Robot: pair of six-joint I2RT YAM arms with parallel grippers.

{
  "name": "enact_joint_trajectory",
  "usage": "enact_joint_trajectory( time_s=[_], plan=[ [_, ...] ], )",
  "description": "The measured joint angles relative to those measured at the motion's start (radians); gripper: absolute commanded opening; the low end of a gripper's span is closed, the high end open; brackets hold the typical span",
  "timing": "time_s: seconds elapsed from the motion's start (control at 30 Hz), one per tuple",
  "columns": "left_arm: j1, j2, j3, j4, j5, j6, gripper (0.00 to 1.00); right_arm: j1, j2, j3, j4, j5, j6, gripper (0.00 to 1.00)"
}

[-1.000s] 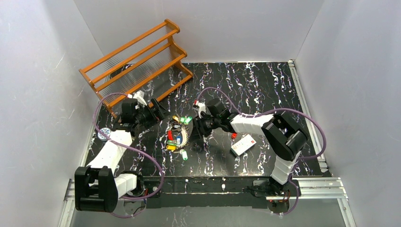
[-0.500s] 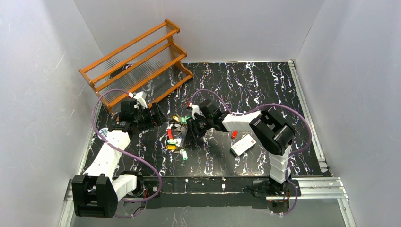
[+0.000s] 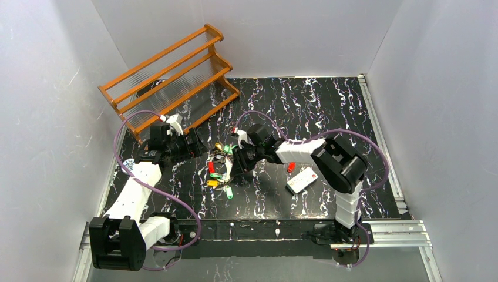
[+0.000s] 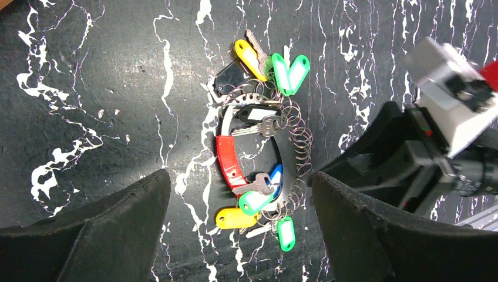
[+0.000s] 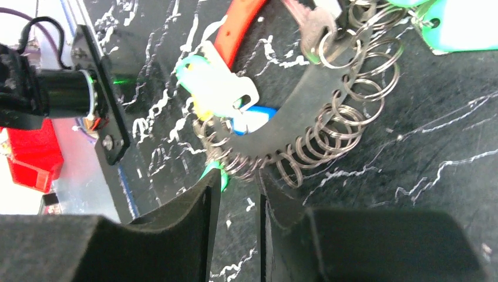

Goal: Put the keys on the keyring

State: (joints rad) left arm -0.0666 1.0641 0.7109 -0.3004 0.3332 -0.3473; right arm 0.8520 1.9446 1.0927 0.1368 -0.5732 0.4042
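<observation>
Left gripper: spread wide, poised above the keys. Keys heaped mid-worktop between both arms, coloured heads tangled about the keyring and its small wire loops. Right gripper: low at the keyring's edge, fingers drawn to a narrow slit; whether pinching a loop, impossible to tell. White card lying apart, on the right arm's side.

Keys tagged in red, yellow, green and blue are pictured on a black table veined with white marbling.
</observation>
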Motion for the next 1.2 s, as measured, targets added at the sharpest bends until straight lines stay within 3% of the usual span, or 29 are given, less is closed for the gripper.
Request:
enact_joint_trajectory(
  time_s=[0.33, 0.67, 1.2],
  plan=[
    [0.000, 0.000, 0.000, 0.000, 0.001, 0.000, 0.88, -0.053, -0.149, -0.062, 0.075, -0.016, 0.013, 0.34],
    [0.000, 0.002, 0.000, 0.000, 0.004, 0.000, 0.87, -0.059, -0.074, -0.060, 0.010, 0.001, 0.015, 0.42],
    [0.000, 0.007, 0.000, 0.000, 0.010, 0.000, 0.87, -0.059, 0.011, -0.057, 0.059, -0.047, 0.037, 0.33]
  ],
)
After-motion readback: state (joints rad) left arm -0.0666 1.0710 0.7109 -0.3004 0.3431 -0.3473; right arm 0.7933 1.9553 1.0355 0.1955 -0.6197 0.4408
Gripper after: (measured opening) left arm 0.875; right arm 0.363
